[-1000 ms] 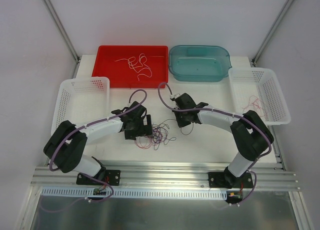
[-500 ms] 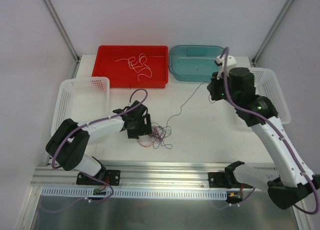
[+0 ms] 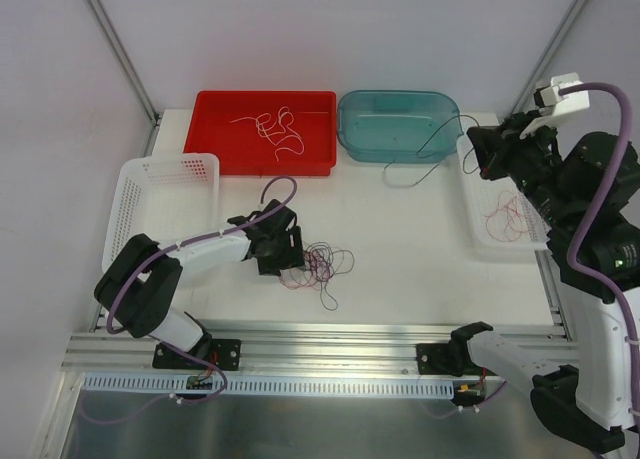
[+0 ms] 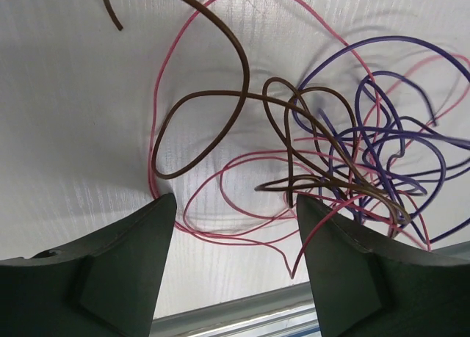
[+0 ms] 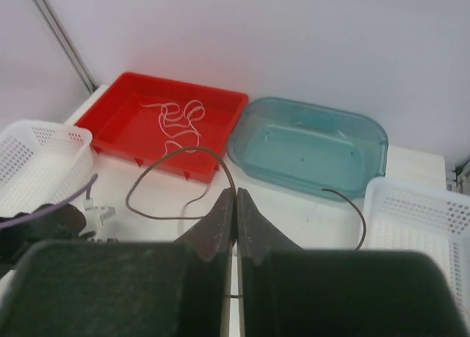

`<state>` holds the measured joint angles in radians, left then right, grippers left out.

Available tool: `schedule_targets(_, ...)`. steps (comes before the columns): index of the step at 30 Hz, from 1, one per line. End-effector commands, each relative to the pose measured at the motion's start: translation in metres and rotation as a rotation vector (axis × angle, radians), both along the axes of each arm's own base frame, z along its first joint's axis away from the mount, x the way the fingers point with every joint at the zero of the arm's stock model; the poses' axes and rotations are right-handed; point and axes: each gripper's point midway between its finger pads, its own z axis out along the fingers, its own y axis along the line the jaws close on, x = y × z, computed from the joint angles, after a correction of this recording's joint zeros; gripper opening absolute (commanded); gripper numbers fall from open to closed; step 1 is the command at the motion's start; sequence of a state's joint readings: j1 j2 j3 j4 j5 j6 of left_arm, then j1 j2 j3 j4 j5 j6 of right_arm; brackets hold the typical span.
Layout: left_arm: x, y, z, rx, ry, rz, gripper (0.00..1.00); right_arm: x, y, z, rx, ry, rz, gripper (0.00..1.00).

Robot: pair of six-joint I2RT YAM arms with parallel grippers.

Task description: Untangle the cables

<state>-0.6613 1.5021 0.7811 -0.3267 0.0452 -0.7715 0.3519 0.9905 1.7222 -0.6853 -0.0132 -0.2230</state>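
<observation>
The tangle of cables [image 3: 322,264], dark, pink and purple loops, lies on the white table at centre. My left gripper [image 3: 283,251] sits low at its left edge. In the left wrist view it [image 4: 235,230] is open, with pink loops of the tangle [image 4: 345,153] lying between and beyond its fingers. My right gripper [image 3: 483,151] is raised at the back right and is shut on one dark cable [image 3: 425,149] that hangs over the teal tub. In the right wrist view the shut gripper [image 5: 236,195] pinches that cable [image 5: 187,149], which loops out to the left.
A red tray [image 3: 215,144] at the back holds white cables [image 3: 275,129]. A teal tub [image 3: 400,151] stands beside it. A white basket [image 3: 150,174] is at the left. Another white basket [image 3: 545,174] at the right holds red-pink cables [image 3: 505,214].
My right arm rose from the tangle and swung to the back right, drawing a dark cable out of the pile. My left gripper stayed at the tangle.
</observation>
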Motion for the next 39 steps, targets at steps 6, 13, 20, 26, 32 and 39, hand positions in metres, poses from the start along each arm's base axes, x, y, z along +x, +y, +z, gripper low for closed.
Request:
schedule_targets(6, -0.024, 0.019, -0.031, 0.095, 0.103, 0.001, 0.68, -0.008, 0.000, 0.076, 0.093, -0.197, 0.018, 0.01)
schedule_targets(13, -0.013, 0.000, 0.001, -0.006, 0.037, -0.035, 0.79, 0.023, 0.005, 0.024, 0.041, -0.067, -0.009, 0.01)
schedule_targets(20, 0.010, -0.017, 0.076, -0.104, -0.131, -0.125, 0.92, 0.059, 0.011, -0.010, 0.040, 0.005, -0.022, 0.01)
schedule_targets(26, 0.031, -0.021, 0.144, -0.146, -0.318, -0.277, 0.99, 0.112, 0.026, -0.013, 0.078, 0.008, -0.024, 0.01)
schedule_targets(32, 0.064, 0.008, 0.193, -0.125, -0.512, -0.329, 0.99, 0.181, 0.027, -0.021, 0.116, 0.005, -0.072, 0.01)
schedule_targets(39, 0.078, 0.033, 0.186, -0.035, -0.585, -0.309, 0.99, 0.264, 0.015, -0.042, 0.124, 0.003, -0.138, 0.01)
